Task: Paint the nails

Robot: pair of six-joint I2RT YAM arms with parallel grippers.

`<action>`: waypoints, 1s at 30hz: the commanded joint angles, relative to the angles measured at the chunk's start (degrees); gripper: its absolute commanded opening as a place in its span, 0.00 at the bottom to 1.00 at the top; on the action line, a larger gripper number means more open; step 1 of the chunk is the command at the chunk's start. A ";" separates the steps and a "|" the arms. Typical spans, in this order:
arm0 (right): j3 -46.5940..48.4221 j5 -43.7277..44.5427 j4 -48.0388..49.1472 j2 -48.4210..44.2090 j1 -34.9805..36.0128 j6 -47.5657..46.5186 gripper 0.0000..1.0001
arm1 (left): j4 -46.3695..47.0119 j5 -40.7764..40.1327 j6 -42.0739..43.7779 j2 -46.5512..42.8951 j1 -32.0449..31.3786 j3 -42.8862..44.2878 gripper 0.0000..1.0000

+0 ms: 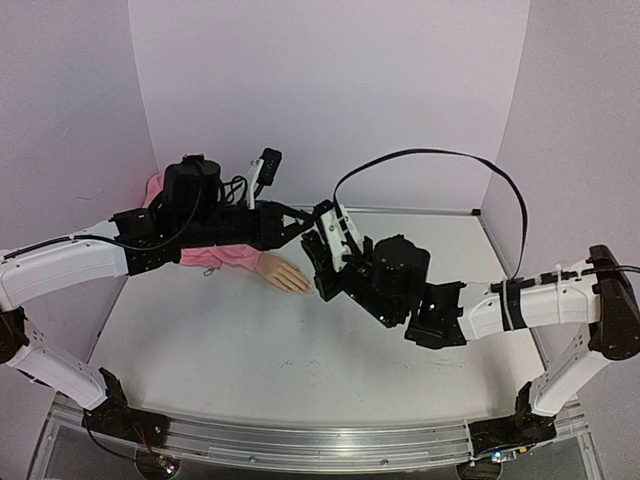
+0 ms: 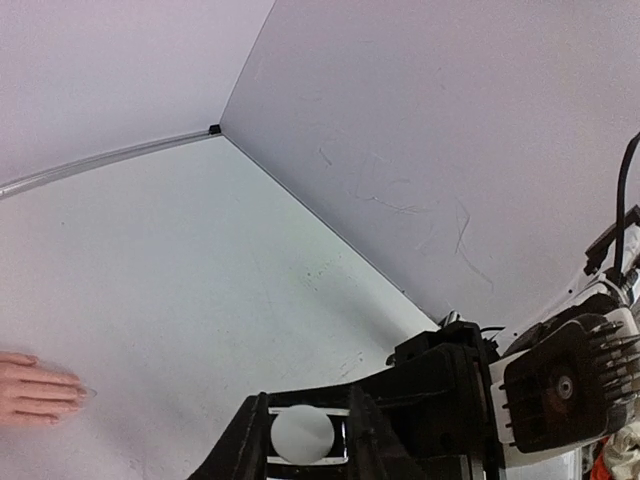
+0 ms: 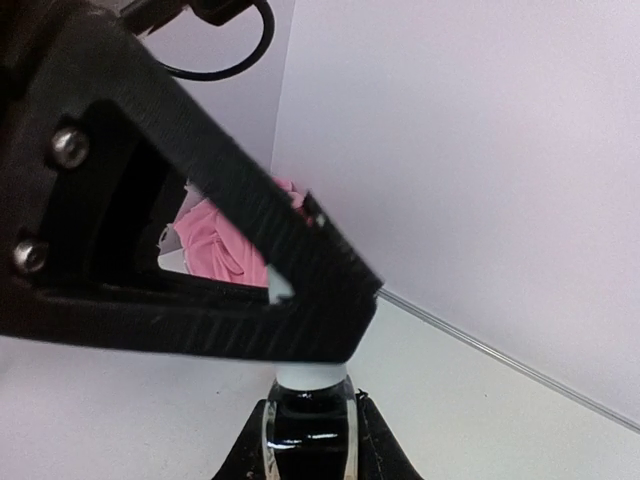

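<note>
The nails [image 2: 80,391], too small to tell their colour, tipped the mannequin hand [image 1: 283,272], which lay flat on the table [image 1: 250,350] just left of the right gripper [image 3: 310,445]. That gripper was clamped on the polish bottle [image 3: 308,420]. The left gripper [image 2: 305,432] was closed at the bottle's top; what it pinched was the white cap.

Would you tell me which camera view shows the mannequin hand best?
Top external: the mannequin hand shows with its pink sleeve. Left wrist catches only its fingertips at the edge; right wrist shows only sleeve.

Tiny pale nails [image 2: 84,392] on outstretched beige mannequin hand [image 1: 283,273].
</note>
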 commanded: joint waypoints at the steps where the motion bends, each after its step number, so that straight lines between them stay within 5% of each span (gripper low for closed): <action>1: 1.07 -15.23 1.84 -5.20 -4.36 1.26 0.00 | -3.10 3.18 2.15 -1.88 -0.22 2.93 0.41; 6: 1.12 -44.33 -3.63 -7.67 -11.19 7.99 0.00 | -2.86 5.84 4.97 -4.89 -0.06 1.72 0.81; 12: 2.37 -76.51 -2.90 -7.00 -18.40 19.23 0.00 | 1.44 10.96 5.32 -8.79 0.37 -1.80 0.92; 19: 3.23 -87.70 7.21 -3.92 -18.37 29.63 0.00 | 7.37 24.31 3.60 -5.58 0.29 -0.37 0.79; 30: 3.83 -85.86 12.67 -1.32 -18.44 33.61 0.00 | 9.17 25.63 3.54 -5.17 -0.14 -0.98 0.29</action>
